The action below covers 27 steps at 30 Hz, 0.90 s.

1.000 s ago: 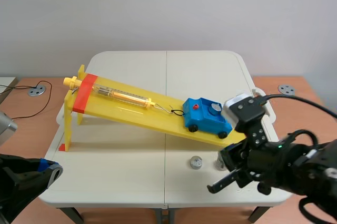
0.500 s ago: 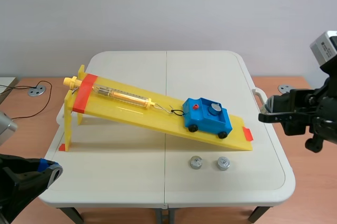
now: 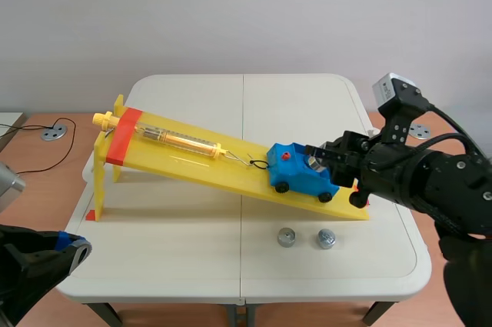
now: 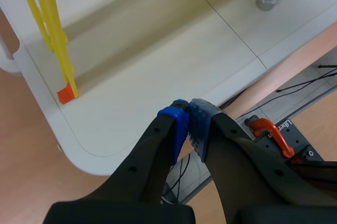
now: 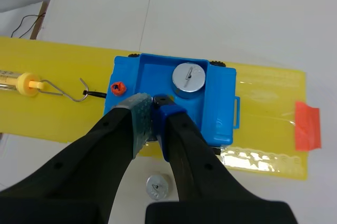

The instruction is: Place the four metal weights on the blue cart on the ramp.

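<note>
Right pincer (image 5: 154,103) directly above the blue cart (image 5: 218,103), pads together and closed on nothing. One weight (image 5: 188,79) upright in the cart's tray, just beside the pincer. Cart low on the yellow ramp (image 5: 263,89), near the orange tape at the bottom end, its red knob joined by a wire hook to a spring scale (image 3: 177,140) lying along the ramp's upper half. Second weight (image 3: 286,237) and third weight (image 3: 326,239) side by side on the bench (image 3: 169,258), just in front of the ramp's low end. Left pincer (image 4: 188,109) closed on nothing, blue pads touching, low beyond the bench's near left corner, well apart from cart and weights.
</note>
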Each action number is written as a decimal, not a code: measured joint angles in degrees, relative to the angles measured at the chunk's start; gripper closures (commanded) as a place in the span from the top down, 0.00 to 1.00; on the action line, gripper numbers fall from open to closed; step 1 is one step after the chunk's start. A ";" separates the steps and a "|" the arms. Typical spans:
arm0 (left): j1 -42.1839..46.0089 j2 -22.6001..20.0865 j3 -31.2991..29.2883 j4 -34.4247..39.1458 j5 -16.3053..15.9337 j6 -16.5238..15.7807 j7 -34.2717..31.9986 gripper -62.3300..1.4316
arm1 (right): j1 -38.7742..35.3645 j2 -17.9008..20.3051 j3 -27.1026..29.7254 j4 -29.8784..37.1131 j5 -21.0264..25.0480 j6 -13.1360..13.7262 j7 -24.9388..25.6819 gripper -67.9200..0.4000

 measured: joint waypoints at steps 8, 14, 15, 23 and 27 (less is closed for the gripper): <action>0.00 0.00 0.00 0.00 0.00 0.00 0.00 0.09 | 3.82 0.04 0.00 -5.38 -0.94 0.46 0.04 0.02; 0.00 0.00 0.00 0.00 0.00 0.00 0.00 0.09 | 5.35 0.04 0.00 -9.25 -1.51 0.48 0.33 0.02; 0.00 0.00 0.00 0.00 0.00 0.00 0.00 0.09 | 5.40 0.04 0.00 -9.53 -1.51 0.48 0.39 0.02; 0.00 0.00 0.00 0.00 0.00 0.00 0.00 0.09 | 5.42 0.04 0.00 -9.73 -1.90 0.66 0.44 0.27; 0.00 0.00 0.00 0.00 0.00 0.00 0.00 0.09 | 5.40 0.09 0.00 -9.68 -1.90 2.67 0.20 0.39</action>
